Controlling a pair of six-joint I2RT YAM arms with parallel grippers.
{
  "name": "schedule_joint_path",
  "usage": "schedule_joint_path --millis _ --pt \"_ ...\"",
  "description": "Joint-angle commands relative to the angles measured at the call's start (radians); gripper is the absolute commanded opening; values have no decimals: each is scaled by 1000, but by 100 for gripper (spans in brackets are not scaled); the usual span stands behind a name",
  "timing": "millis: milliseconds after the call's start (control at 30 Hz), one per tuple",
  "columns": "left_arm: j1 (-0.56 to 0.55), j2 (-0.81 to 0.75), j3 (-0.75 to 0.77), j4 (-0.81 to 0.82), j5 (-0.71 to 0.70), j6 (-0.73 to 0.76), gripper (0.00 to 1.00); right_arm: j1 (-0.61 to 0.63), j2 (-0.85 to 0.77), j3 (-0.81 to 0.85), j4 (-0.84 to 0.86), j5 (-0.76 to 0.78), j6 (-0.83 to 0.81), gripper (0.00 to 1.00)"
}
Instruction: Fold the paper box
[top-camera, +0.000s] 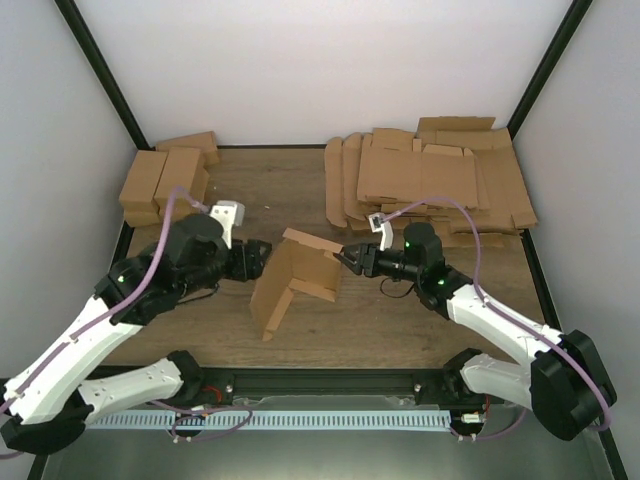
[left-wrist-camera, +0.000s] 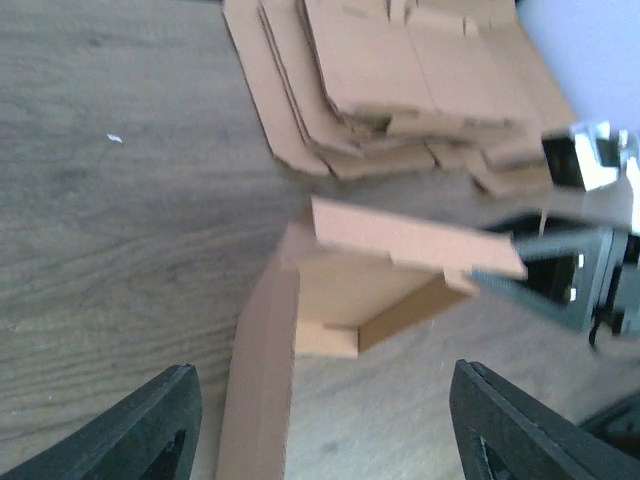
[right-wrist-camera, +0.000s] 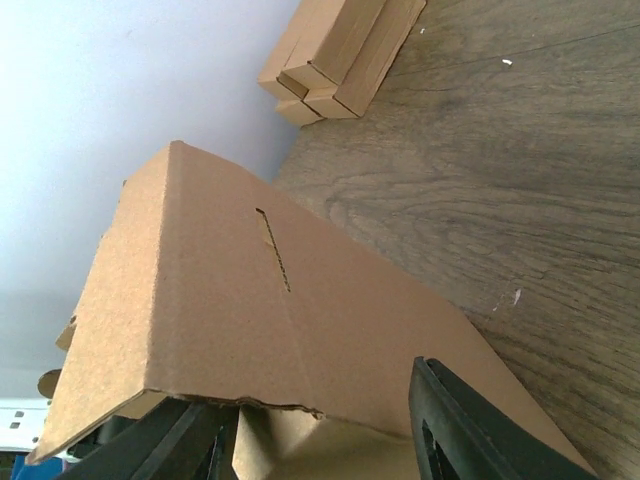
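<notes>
The paper box (top-camera: 298, 278) stands partly folded at the middle of the table, one long wall upright and a flap leaning over it. My left gripper (top-camera: 262, 256) is open just left of it. In the left wrist view the box (left-wrist-camera: 370, 290) lies ahead of the wide-apart jaws (left-wrist-camera: 322, 385), its near wall rising between them. My right gripper (top-camera: 347, 258) is at the box's right edge. In the right wrist view a slotted panel of the box (right-wrist-camera: 250, 320) lies between the open jaws (right-wrist-camera: 320, 400), hiding part of the left finger. The right gripper also shows in the left wrist view (left-wrist-camera: 550, 280).
A heap of flat brown blanks (top-camera: 430, 180) covers the back right, also in the left wrist view (left-wrist-camera: 400, 80). Finished brown boxes (top-camera: 165, 180) are stacked at the back left, also in the right wrist view (right-wrist-camera: 340, 50). Grey walls enclose the table.
</notes>
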Motion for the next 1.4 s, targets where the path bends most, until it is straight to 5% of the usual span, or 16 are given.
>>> schedule_joint_path --millis 0,167,467,1100,1367 --pt "131 15 26 93 118 51 69 -4 -14 10 -6 -31 -44 49" --pt "425 59 -70 221 495 155 67 -3 -14 20 -16 -34 -64 49" --pt "547 124 -272 451 895 166 52 -3 14 31 -28 -38 -87 49" --pt "566 258 -318 521 986 182 38 -3 39 49 -33 -57 -97 49" --pt "624 196 -306 486 899 171 39 -4 49 68 -45 -54 -106 49"
